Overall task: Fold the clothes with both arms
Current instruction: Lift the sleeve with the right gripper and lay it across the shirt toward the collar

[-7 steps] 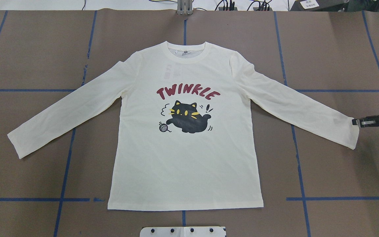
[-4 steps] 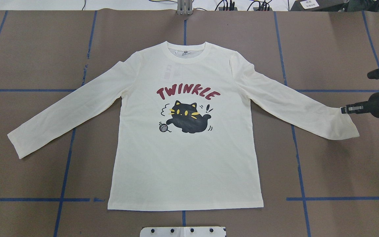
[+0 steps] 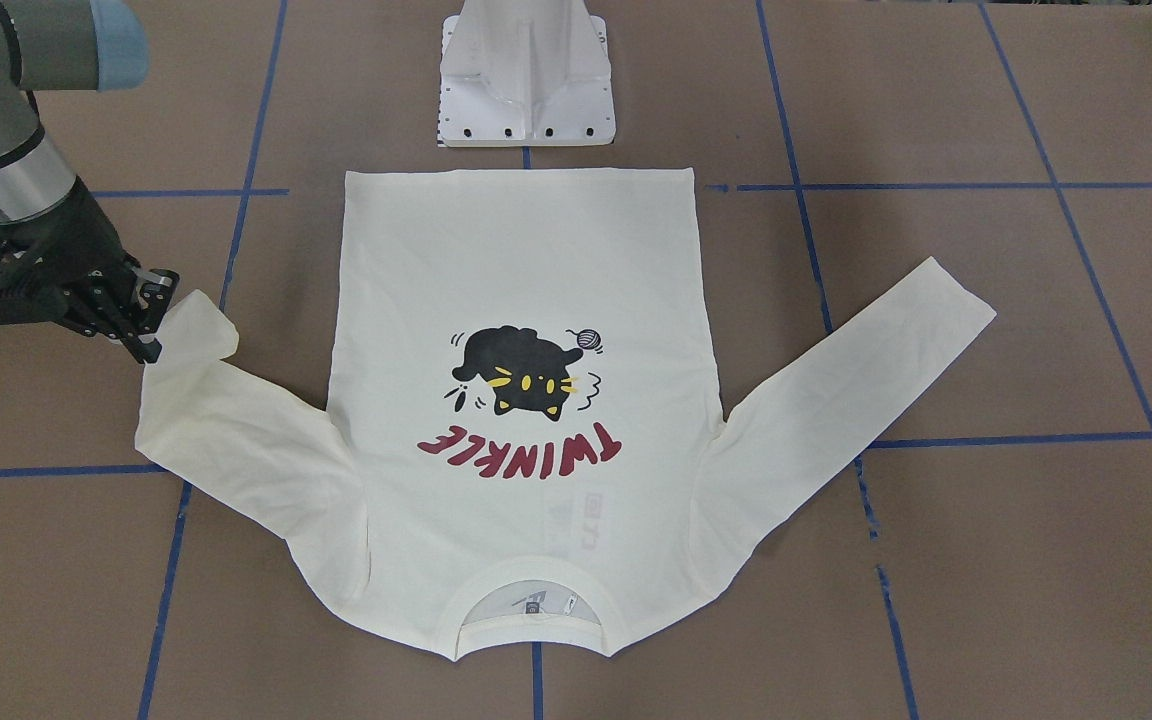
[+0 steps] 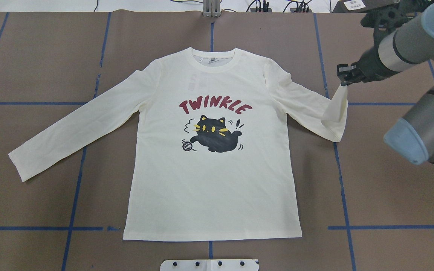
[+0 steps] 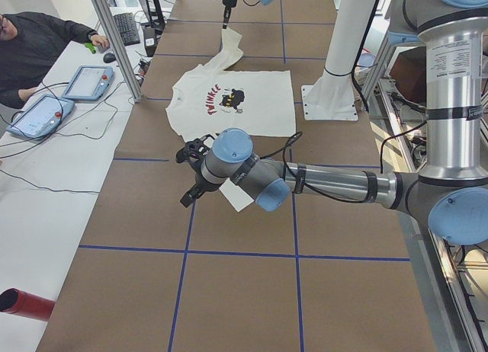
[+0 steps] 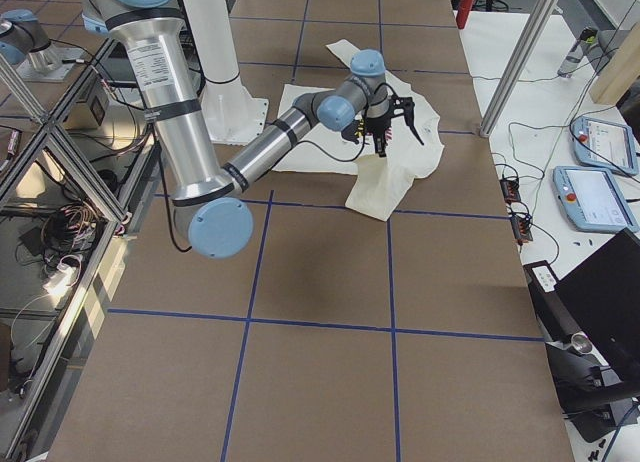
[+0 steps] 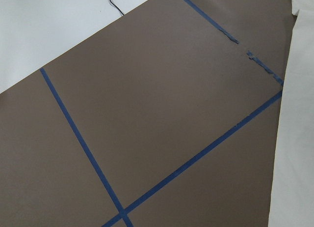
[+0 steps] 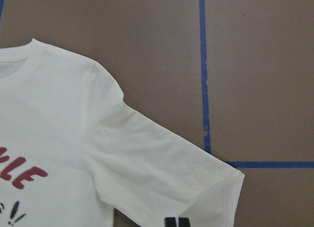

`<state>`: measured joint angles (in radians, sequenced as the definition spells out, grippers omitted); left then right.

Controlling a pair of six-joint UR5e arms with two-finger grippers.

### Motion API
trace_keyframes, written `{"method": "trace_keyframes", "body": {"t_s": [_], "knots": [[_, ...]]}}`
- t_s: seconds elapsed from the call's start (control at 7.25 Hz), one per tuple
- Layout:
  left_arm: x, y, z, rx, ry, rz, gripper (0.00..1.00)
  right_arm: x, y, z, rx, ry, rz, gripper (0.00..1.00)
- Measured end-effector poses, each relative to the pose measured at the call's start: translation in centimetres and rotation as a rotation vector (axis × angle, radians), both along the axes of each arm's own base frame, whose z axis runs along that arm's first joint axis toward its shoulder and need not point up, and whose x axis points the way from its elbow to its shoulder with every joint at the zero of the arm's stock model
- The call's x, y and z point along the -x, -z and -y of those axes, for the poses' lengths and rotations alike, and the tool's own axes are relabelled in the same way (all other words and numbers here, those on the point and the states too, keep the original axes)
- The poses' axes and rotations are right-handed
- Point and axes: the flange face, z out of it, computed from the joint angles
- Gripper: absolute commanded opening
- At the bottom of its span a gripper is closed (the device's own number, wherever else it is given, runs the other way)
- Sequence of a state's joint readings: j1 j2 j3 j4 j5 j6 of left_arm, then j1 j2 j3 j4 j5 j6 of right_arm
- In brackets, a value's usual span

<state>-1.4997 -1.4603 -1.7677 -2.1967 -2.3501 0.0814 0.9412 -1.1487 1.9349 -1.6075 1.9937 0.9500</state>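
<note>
The cream long-sleeved T-shirt [image 4: 209, 188] is lying flat, cat print up, mid-frame in the overhead view on the brown table [image 4: 28, 56]. At upper right, the right gripper [image 4: 343, 79] is pinching one sleeve's cuff [image 4: 337, 109], holding it raised and doubled inward. The left gripper [image 5: 187, 180] is hovering near the other sleeve's end; it is fully open.

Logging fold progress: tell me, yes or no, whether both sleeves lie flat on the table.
No: the right gripper holds one sleeve's cuff up off the table; the other sleeve lies flat.
</note>
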Motion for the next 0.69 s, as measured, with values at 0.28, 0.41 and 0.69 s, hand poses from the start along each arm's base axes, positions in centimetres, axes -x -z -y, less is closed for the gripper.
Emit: {"method": "trace_keyframes", "body": {"t_s": [0.28, 0.41, 0.69], "knots": [[0.0, -0.1, 0.0, 0.002, 0.001, 0.0, 1.0, 5.2, 11.7, 3.4, -0.013, -0.084, -0.004, 0.0], [0.0, -0.2, -0.1, 0.004, 0.001, 0.0, 1.0, 8.7, 16.4, 4.7, -0.039, -0.111, -0.012, 0.0], [0.0, -0.5, 0.0, 0.01, 0.0, 0.001, 1.0, 17.8, 23.0, 5.5, -0.061, -0.155, -0.02, 0.0]]}}
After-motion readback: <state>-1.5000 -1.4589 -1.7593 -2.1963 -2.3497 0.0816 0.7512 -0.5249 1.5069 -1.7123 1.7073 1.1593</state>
